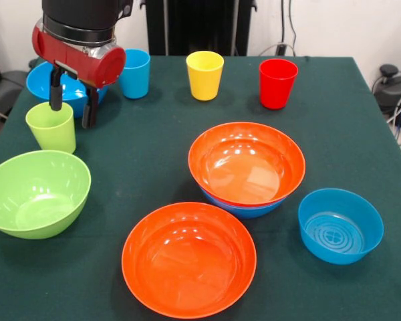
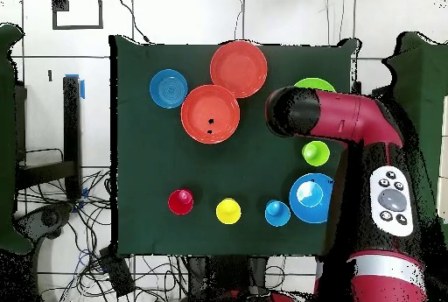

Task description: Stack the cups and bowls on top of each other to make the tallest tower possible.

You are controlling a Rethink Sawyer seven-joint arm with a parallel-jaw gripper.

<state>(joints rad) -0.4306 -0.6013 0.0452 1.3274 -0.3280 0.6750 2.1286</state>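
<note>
A: Left of frame first. Your gripper [image 1: 72,105] hangs high to the side of the lime green cup [image 1: 51,127], upper left. Jaws spread; both fingers hang in the air, well above the cup's rim. Nothing held.

B: Contact with the wall?

A: None. Below it sits the lime green bowl [image 1: 37,192], lower left, empty. Behind the gripper, a blue bowl [image 1: 40,79], partly hidden, then the blue cup [image 1: 135,73] just beside it.

B: Centre?

A: Yellow cup [image 1: 205,75] at top. An orange bowl [image 1: 188,259] at bottom centre. Right of it, a second orange bowl [image 1: 246,163] nested in a blue bowl [image 1: 244,208] — your tower's start, by my reading.

B: Right side?

A: Red cup [image 1: 278,83] upper right, small blue bowl [image 1: 340,225] lower right.

B: Handling?

A: I judge the cup light, stiff, glossy, so slippery. Pinch one wall at the rim, inside and out; it tapers, so grip high.
</note>
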